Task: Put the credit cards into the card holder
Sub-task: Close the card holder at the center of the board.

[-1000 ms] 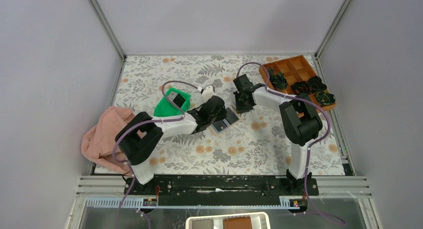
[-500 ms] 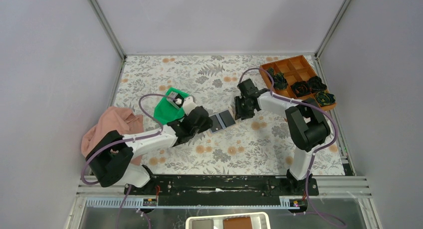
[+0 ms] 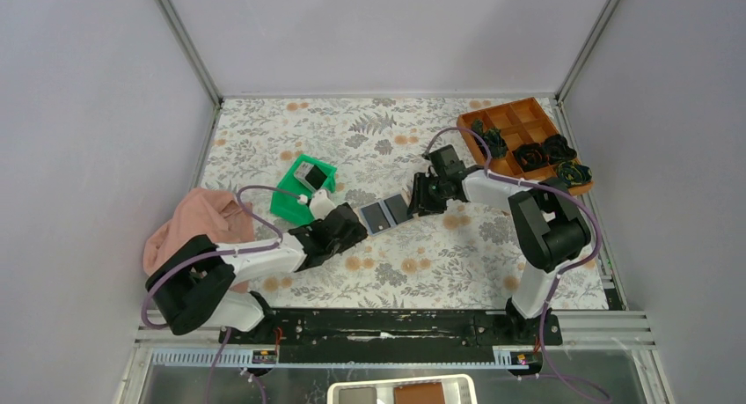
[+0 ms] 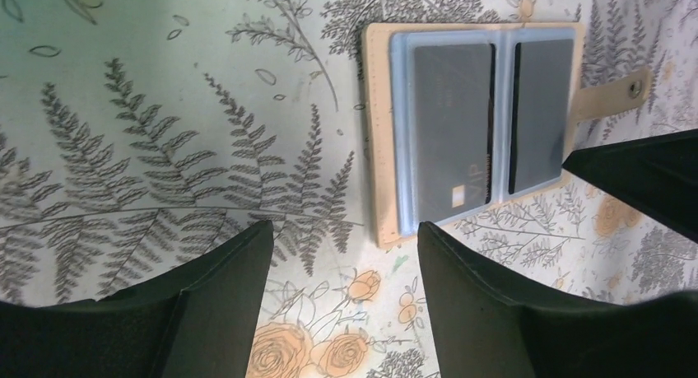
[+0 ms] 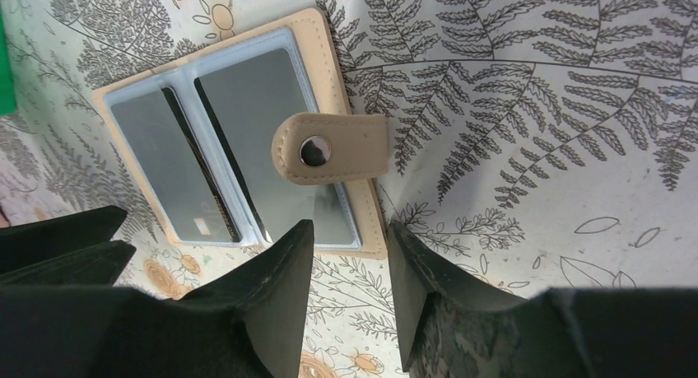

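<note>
A: Grey floral print covers the worktop point(image 3: 369, 131). Where is the card holder point(image 3: 387, 215)?

B: Spread open flat on it, blue-grey face up. The left gripper point(image 4: 344, 246) sits just beside its plain edge, fingers apart and empty. The right gripper point(image 5: 350, 230) is at the opposite edge, fingers also parted with nothing between them. Its tips are at the tan border, but I can't tell if they touch.

A: The green tray point(image 3: 283, 203)?

B: Near the card holder's plain side, with one dark card-like piece point(image 3: 308, 172) in it.

A: How will the holder handle?

B: Light and floppy, I'd judge. It would likely slide unless one gripper pins an edge. Take the tan border, not the sleeves point(image 4: 401, 131).

A: The credit cards point(image 4: 453, 123)?

B: Two lie in the sleeves, one each side of the fold. They look thin, stiff and slick, so lying flat they would be hard to pinch. A short end is the place to hold.

A: The tab point(image 5: 329, 151)?

B: On the edge facing the right gripper, with its snap showing.
</note>
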